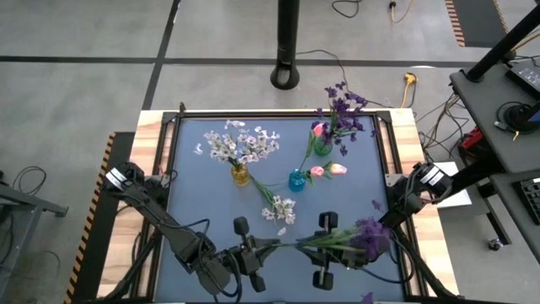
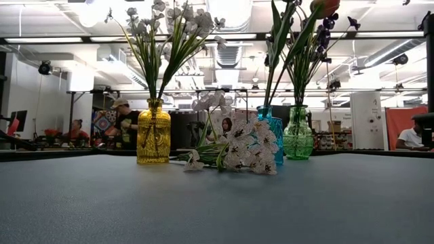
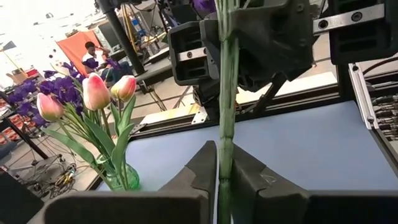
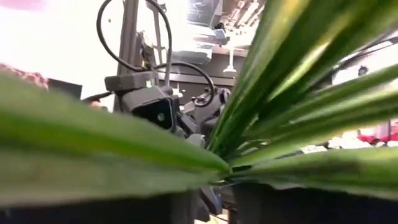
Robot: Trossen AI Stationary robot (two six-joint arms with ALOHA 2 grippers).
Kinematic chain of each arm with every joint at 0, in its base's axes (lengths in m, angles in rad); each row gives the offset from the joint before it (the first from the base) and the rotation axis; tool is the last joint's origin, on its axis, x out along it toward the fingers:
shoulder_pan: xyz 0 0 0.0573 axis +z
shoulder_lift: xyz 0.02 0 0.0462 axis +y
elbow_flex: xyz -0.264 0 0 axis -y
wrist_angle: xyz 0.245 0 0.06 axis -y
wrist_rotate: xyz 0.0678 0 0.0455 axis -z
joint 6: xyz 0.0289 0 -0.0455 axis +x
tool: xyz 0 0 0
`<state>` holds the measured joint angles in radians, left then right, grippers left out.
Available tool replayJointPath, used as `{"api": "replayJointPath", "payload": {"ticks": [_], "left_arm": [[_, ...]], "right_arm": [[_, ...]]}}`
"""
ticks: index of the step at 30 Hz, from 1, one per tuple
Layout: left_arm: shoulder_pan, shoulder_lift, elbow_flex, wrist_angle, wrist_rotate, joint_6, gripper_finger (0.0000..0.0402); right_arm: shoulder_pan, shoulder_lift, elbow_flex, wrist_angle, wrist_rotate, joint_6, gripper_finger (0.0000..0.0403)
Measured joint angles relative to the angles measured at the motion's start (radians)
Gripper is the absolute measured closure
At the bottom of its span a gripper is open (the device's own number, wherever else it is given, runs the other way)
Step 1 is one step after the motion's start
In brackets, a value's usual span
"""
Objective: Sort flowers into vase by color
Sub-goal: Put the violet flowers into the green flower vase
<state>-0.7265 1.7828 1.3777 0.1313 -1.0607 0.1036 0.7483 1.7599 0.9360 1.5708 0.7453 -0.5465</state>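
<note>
Taking the middle vase (image 1: 297,180) as the landmark: a second vase (image 1: 240,175) stands well to its left with a flower spray (image 1: 242,144) in it, and a third vase (image 1: 322,145) stands just behind it to the right, also holding flowers. A loose spray (image 1: 279,209) lies on the table (image 1: 194,203) just in front of the landmark. Farther in front, near the table's front edge, a long-stemmed flower (image 1: 359,236) stretches sideways between the left gripper (image 1: 250,253) and the right gripper (image 1: 324,252)
</note>
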Motion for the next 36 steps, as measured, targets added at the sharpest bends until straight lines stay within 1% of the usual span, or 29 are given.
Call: {"api": "replayJointPath", "payload": {"ticks": [4, 6, 8, 11, 13, 14, 16, 18, 19, 20, 21, 22, 23, 24, 25, 26, 27, 28, 29, 31, 32, 34, 35, 36], "left_arm": [[0.0, 0.0, 0.0, 0.0, -0.002, -0.011, 0.0356], [0.0, 0.0, 0.0, -0.002, -0.002, -0.015, 0.0332], [-0.003, 0.0, 0.0, -0.009, -0.002, -0.017, 0.0304], [-0.009, 0.0, 0.0, -0.016, -0.003, -0.019, 0.0263], [-0.011, 0.0, 0.0, -0.018, -0.003, -0.019, 0.024], [-0.011, 0.0, 0.001, -0.023, -0.004, -0.019, 0.0231], [-0.01, -0.001, 0.006, -0.03, -0.018, -0.016, 0.0217], [-0.01, -0.001, 0.018, -0.036, -0.051, -0.009, 0.0207], [-0.01, -0.002, 0.024, -0.04, -0.074, -0.007, 0.0204], [-0.01, -0.002, 0.031, -0.045, -0.094, -0.001, 0.0202], [-0.01, -0.002, 0.039, -0.049, -0.112, 0.007, 0.0201], [-0.009, -0.002, 0.046, -0.052, -0.129, 0.017, 0.0201], [-0.007, -0.002, 0.052, -0.054, -0.135, 0.032, 0.0201], [-0.005, -0.003, 0.061, -0.06, -0.135, 0.047, 0.02], [-0.005, -0.003, 0.07, -0.066, -0.135, 0.063, 0.02], [-0.004, -0.003, 0.079, -0.072, -0.135, 0.083, 0.02], [-0.003, -0.003, 0.09, -0.075, -0.134, 0.103, 0.02], [-0.003, -0.003, 0.101, -0.081, -0.135, 0.12, 0.02], [-0.002, -0.003, 0.114, -0.095, -0.135, 0.136, 0.02], [-0.002, -0.004, 0.142, -0.135, -0.141, 0.165, 0.02], [-0.002, -0.005, 0.156, -0.168, -0.156, 0.172, 0.02], [-0.002, -0.005, 0.188, -0.239, -0.195, 0.172, 0.02], [-0.003, -0.006, 0.203, -0.281, -0.214, 0.162, 0.02], [-0.003, -0.008, 0.217, -0.325, -0.22, 0.143, 0.02]], "right_arm": [[0.005, 0.0, 0.0, -0.018, 0.015, -0.02, 0.0374], [0.013, -0.003, 0.0, -0.038, 0.022, -0.026, 0.0386], [0.021, -0.011, 0.0, -0.056, 0.06, -0.031, 0.0388], [0.04, -0.035, 0.0, -0.089, 0.169, -0.059, 0.0385], [0.058, -0.067, 0.0, -0.152, 0.277, -0.081, 0.0384], [0.069, -0.089, 0.003, -0.205, 0.349, -0.083, 0.0384], [0.096, -0.141, 0.031, -0.366, 0.506, -0.064, 0.0384], [0.128, -0.192, 0.074, -0.608, 0.669, 0.022, 0.0384], [0.145, -0.213, 0.101, -0.746, 0.733, 0.091, 0.0383], [0.161, -0.234, 0.13, -0.894, 0.777, 0.167, 0.0383], [0.176, -0.251, 0.161, -1.046, 0.799, 0.253, 0.0383], [0.189, -0.266, 0.196, -1.185, 0.796, 0.349, 0.0384], [0.199, -0.282, 0.232, -1.324, 0.769, 0.455, 0.0385], [0.204, -0.296, 0.27, -1.468, 0.715, 0.566, 0.0386], [0.203, -0.311, 0.309, -1.611, 0.621, 0.68, 0.0388], [0.19, -0.322, 0.348, -1.737, 0.503, 0.793, 0.0389], [0.167, -0.329, 0.388, -1.848, 0.378, 0.882, 0.0389], [0.138, -0.329, 0.421, -1.938, 0.274, 0.938, 0.0389], [0.113, -0.326, 0.448, -1.996, 0.199, 0.967, 0.0388], [0.078, -0.321, 0.498, -2.1, 0.087, 0.982, 0.0386], [0.065, -0.32, 0.529, -2.152, 0.028, 0.986, 0.0385], [0.038, -0.326, 0.612, -2.287, -0.13, 1.029, 0.0386], [0.028, -0.331, 0.654, -2.386, -0.182, 1.075, 0.0386], [0.017, -0.335, 0.698, -2.505, -0.195, 1.132, 0.0386]]}}
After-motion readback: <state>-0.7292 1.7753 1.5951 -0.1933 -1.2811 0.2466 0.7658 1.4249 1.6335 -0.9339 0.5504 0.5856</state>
